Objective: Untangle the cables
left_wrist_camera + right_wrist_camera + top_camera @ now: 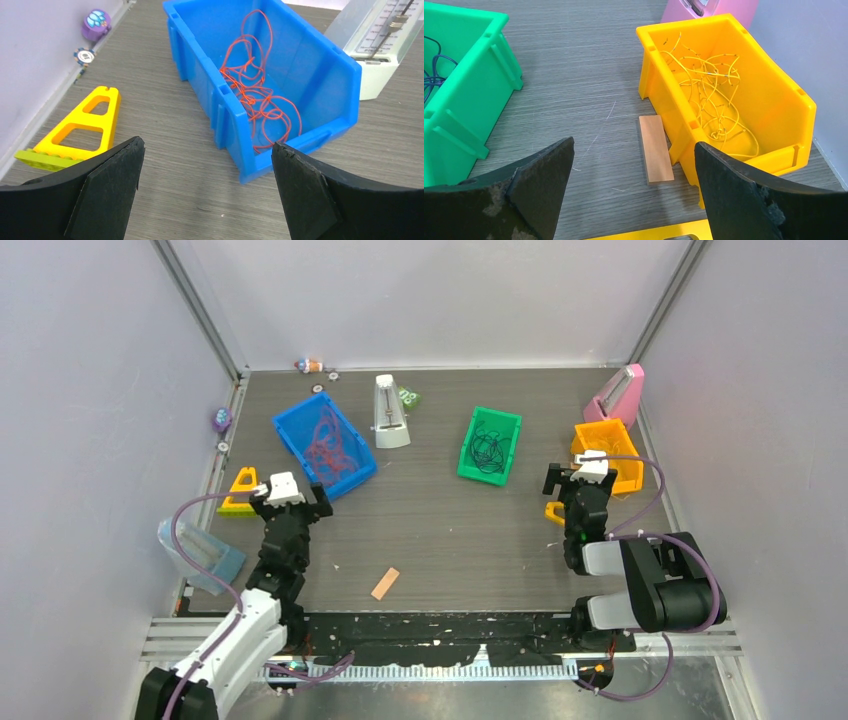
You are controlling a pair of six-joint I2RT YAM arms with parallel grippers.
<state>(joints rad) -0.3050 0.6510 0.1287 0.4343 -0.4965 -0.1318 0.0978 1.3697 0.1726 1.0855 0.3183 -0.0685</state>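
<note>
The red cable (255, 95) lies knotted in loops in the blue bin (200, 70), the yellow cable (709, 95) is heaped in the yellow bin (784, 125), and the dark cable (488, 448) is coiled in the green bin (497, 413). All three look feather-light, limp and thread-thin (far finer than a finger pad), so a pinch may slip or drag the whole snarl; a free outer loop seems the best hold. The left gripper (206, 150) hangs just short of the blue bin and the right gripper (634, 147) near the yellow one, both spread wide and holding nothing.
</note>
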